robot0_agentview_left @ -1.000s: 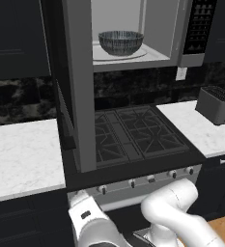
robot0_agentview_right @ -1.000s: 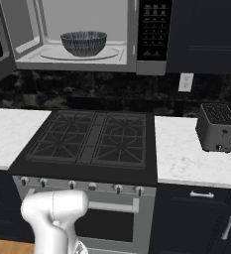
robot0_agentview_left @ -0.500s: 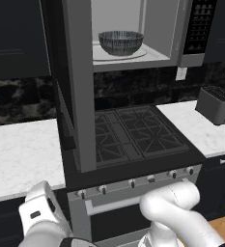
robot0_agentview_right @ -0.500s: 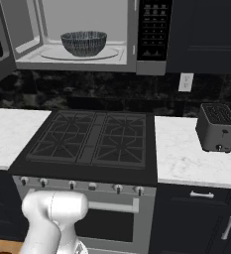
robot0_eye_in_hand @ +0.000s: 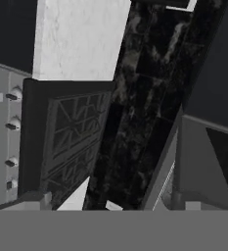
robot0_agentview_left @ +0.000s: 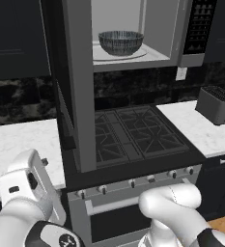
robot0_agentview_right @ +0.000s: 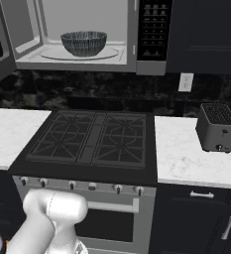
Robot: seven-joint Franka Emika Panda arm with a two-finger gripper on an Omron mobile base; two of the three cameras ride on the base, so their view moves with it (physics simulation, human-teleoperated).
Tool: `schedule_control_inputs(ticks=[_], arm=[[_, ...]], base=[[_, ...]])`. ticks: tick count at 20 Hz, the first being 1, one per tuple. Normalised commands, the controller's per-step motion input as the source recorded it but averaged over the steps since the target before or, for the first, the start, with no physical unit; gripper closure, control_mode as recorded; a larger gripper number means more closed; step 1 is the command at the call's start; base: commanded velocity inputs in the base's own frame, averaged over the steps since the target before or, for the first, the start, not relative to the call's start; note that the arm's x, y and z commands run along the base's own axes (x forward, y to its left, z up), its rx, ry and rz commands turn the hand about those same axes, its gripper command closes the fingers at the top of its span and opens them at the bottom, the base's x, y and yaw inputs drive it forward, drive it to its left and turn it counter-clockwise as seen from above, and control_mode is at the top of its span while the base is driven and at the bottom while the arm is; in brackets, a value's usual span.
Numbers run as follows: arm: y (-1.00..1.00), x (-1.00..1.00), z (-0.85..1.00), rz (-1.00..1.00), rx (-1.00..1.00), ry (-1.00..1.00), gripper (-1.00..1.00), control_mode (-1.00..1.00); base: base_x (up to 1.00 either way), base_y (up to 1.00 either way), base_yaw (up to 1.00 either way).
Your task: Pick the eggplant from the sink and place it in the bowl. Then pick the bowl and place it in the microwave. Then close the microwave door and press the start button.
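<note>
Up inside the microwave (robot0_agentview_right: 137, 44), the bowl (robot0_agentview_right: 84, 43) sits on the pale floor of the cavity, roughly centred and upright, its dark ribbed outside facing the room; from the left base view the same bowl (robot0_agentview_left: 120, 42) shows just past the edge of the microwave door (robot0_agentview_left: 77, 87), which stands swung wide open (edge-on from that side, a tall grey slab coming out over the left part of the stove (robot0_agentview_left: 133, 135)). I cannot make out the eggplant within the bowl from either side. To the right of the cavity is the black button panel (robot0_agentview_right: 152, 31). Below lies the black gas stove, with white counter (robot0_agentview_right: 196, 161) on both sides and a silver toaster (robot0_agentview_right: 216, 128) standing on the right stretch. Low at the front, the white arm (robot0_agentview_left: 29, 193) is folded down near the oven knobs; the pincer's fingertips are visible in the hand view, and its jaws stand released, wide apart, grasping nothing.
</note>
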Motion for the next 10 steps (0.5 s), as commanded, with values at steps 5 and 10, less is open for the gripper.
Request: schedule_control_inputs(ticks=[5,10], arm=[[-0.59,0.35,0.36,0.0,0.0,-0.2,-1.0,-1.0],[-0.86,0.23,0.36,0.0,0.0,-0.21,-1.0,-1.0]], base=[[0.0,0.0,0.0],[0.0,0.0,0.0]])
